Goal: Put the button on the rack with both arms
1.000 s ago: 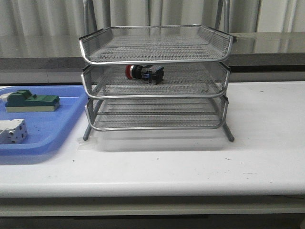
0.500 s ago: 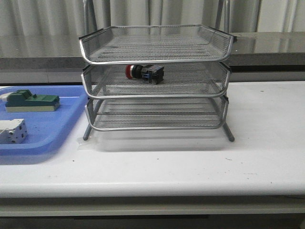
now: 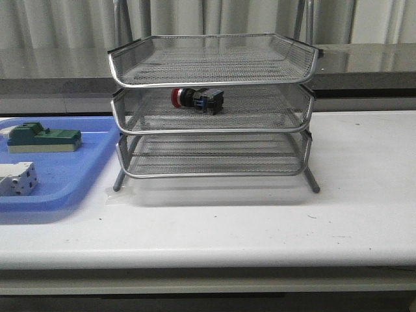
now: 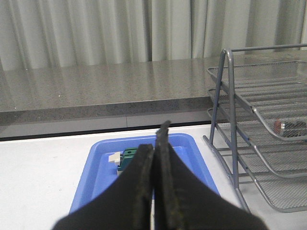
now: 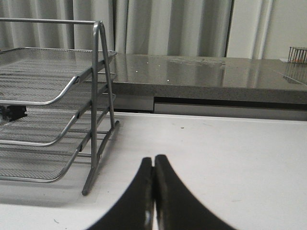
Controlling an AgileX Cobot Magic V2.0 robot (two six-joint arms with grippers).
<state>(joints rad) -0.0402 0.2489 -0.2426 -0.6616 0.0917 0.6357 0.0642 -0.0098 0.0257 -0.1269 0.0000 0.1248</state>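
Note:
The button [image 3: 197, 99], red cap to the left and blue block to the right, lies on its side in the middle tier of the silver wire rack [image 3: 212, 78]. Part of it shows through the mesh as the button [image 4: 284, 126] in the left wrist view and the button [image 5: 13, 111] in the right wrist view. My left gripper [image 4: 157, 143] is shut and empty, off to the rack's left above the blue tray. Off the rack's right side, my right gripper [image 5: 153, 163] is shut and empty over bare table. Neither arm shows in the front view.
A blue plastic tray [image 3: 71, 179] sits left of the rack with a green block-shaped part [image 3: 43, 138] and a white boxy part [image 3: 17, 179] in it. A grey counter [image 3: 364, 62] and curtains run behind the white table.

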